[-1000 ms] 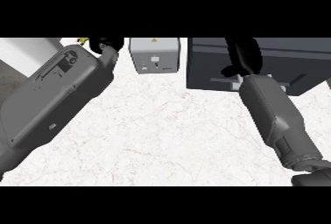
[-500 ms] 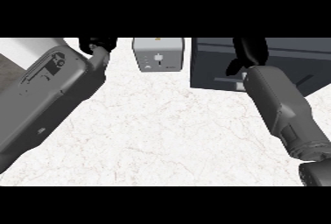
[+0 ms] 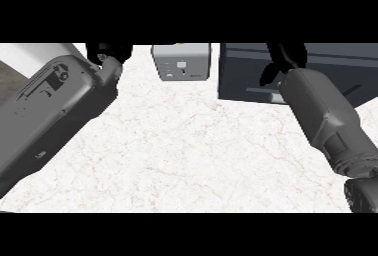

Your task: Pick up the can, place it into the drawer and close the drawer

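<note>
White marble-patterned bench (image 3: pixel 184 150) with faint veining fills most of the head view. Far centre: small light-grey boxy appliance (image 3: pixel 181 62). Far right: dark grey box-shaped unit (image 3: pixel 244 75) resting on the bench.

Left hand (image 3: pixel 107 51) at far left, mostly cut by the frame edge; finger state cannot be told. Right hand (image 3: pixel 284 57) over the dark unit, also cut off; state cannot be told.

The can is not visible in this view.

Bench surface between the two grey forearms is bare.
</note>
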